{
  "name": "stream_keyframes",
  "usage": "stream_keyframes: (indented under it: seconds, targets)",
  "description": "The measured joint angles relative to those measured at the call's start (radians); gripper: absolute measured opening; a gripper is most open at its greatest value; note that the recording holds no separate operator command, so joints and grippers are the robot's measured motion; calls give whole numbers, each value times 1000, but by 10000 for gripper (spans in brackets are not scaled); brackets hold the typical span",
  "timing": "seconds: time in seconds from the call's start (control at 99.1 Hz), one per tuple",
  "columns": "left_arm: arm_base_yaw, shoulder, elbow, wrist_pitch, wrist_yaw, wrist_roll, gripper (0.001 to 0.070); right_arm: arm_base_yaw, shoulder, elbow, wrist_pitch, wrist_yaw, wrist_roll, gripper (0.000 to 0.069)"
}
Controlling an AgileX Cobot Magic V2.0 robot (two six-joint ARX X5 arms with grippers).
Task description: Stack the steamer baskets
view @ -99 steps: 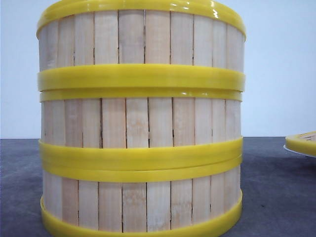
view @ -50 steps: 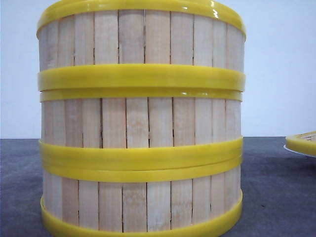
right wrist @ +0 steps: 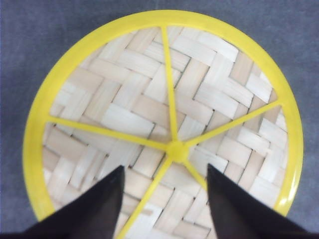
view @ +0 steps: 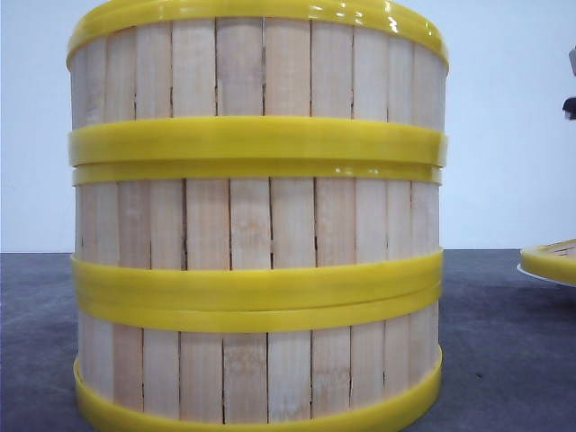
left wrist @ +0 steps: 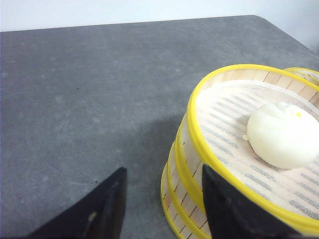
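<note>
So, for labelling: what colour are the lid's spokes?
Yellow, like its rim, over pale woven strips; the lid shows best in the right wrist view.

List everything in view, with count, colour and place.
Steamer baskets: three, pale slats with yellow rims, stacked on the table.
Bun: one, white, in the top basket.
Woven lid: one, pale weave with yellow rim and spokes, flat on the table, right of the stack.
Table: one, dark grey.
Left tool: one, black, open, beside the stack.
Right tool: one, black, open, above the lid.
</note>
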Motion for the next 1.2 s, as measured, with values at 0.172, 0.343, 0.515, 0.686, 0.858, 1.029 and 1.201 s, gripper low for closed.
stream_keyframes:
  seconds: [0.172, 0.343, 0.515, 0.686, 0.858, 1.029, 1.201]
  targets:
    - [0, 0, 0, -5, 0, 0, 280, -35, 41, 0, 8, 0, 0, 197]
    - [0, 0, 0, -6, 0, 3, 280, -53, 74, 0, 9, -6, 2, 192]
    - [0, 0, 0, -5, 0, 10, 280, -57, 82, 0, 32, -23, 3, 191]
    - [0, 0, 0, -5, 0, 16, 280, -57, 83, 0, 53, -26, 4, 123]
    - [0, 0, 0, -5, 0, 22, 280, -57, 100, 0, 62, -47, 5, 98]
    - [0, 0, 0, -5, 0, 22, 280, -57, 118, 6, 69, -50, 13, 78]
    - [0, 0, 0, -5, 0, 22, 280, -57, 118, 6, 71, -49, 19, 64]
